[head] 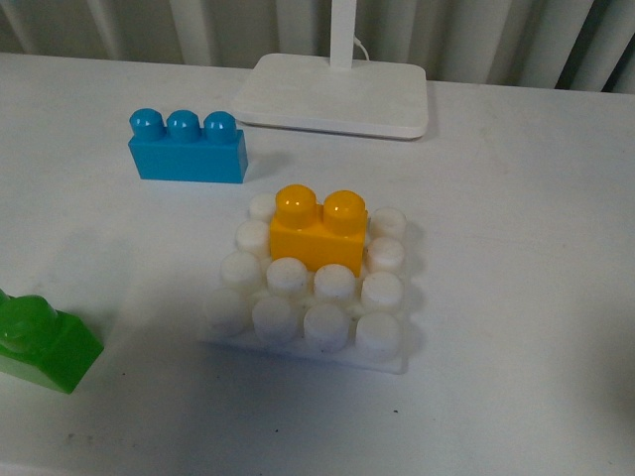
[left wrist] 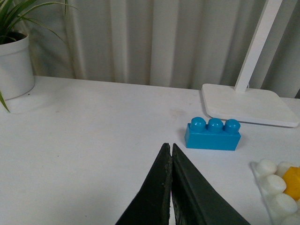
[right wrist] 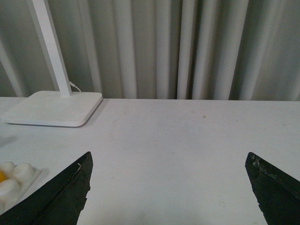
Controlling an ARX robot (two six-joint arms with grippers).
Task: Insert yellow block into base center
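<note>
The yellow block [head: 318, 231] with two round studs sits on the white studded base [head: 317, 293], on its middle studs toward the far side. No arm shows in the front view. My left gripper [left wrist: 168, 146] is shut and empty, above bare table; an edge of the base [left wrist: 274, 187] and a bit of the yellow block [left wrist: 294, 183] show at the side of its view. My right gripper [right wrist: 168, 159] is open wide and empty over bare table; a corner of the base [right wrist: 16, 180] shows at the edge of its view.
A blue three-stud brick [head: 188, 147] stands behind the base to the left, also in the left wrist view [left wrist: 213, 134]. A green brick [head: 42, 340] lies at the front left. A white lamp stand [head: 335, 92] is at the back. A potted plant [left wrist: 15, 61] stands by the curtain.
</note>
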